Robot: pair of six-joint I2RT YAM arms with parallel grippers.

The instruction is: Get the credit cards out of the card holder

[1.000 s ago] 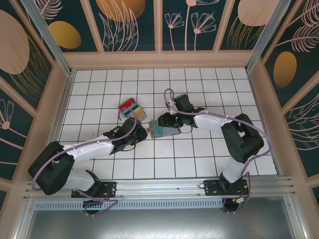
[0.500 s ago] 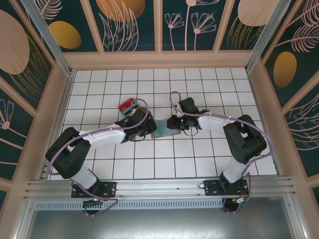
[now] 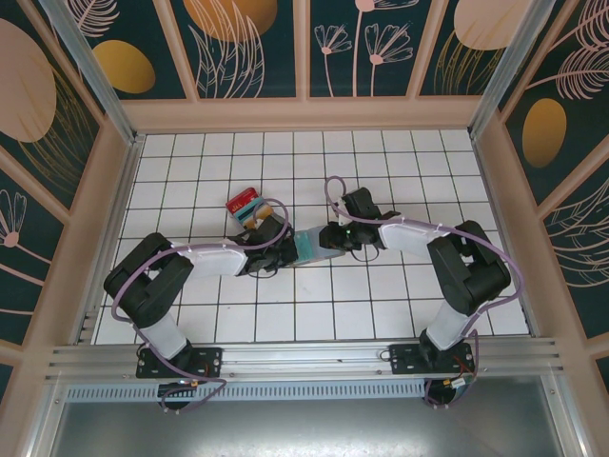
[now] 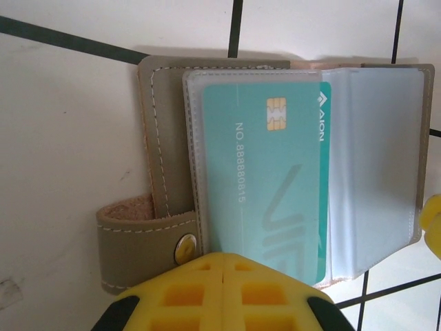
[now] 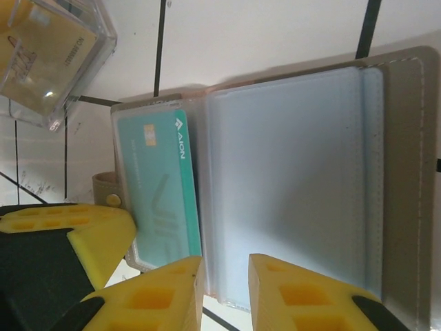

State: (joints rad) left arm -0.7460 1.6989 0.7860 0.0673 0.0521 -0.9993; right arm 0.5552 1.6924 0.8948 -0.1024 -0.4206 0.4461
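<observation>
The card holder (image 3: 314,244) lies open on the tiles between both grippers; it is taupe-grey (image 4: 169,138) with clear sleeves. A teal credit card (image 4: 275,186) sits inside the left sleeve (image 5: 162,193). My left gripper (image 4: 226,261) is shut, its yellow tips meeting at the near edge of that card beside the snap tab (image 4: 141,248). From the holder's other side, my right gripper (image 5: 226,276) stands with a narrow gap between its fingers, over the near edge of the clear sleeves. More credit cards (image 3: 249,207) in red, teal and yellow lie stacked at the back left.
Those stacked cards sit in a small clear box (image 5: 48,55) just left of the holder. The white tiled floor (image 3: 400,162) is walled by wooden panels on three sides. Both arms reach inward, their forearms low over the middle tiles.
My left arm swung in from the lower left to the holder's left end and its jaws closed. The right gripper's gap narrowed and it shifted slightly right with the holder.
</observation>
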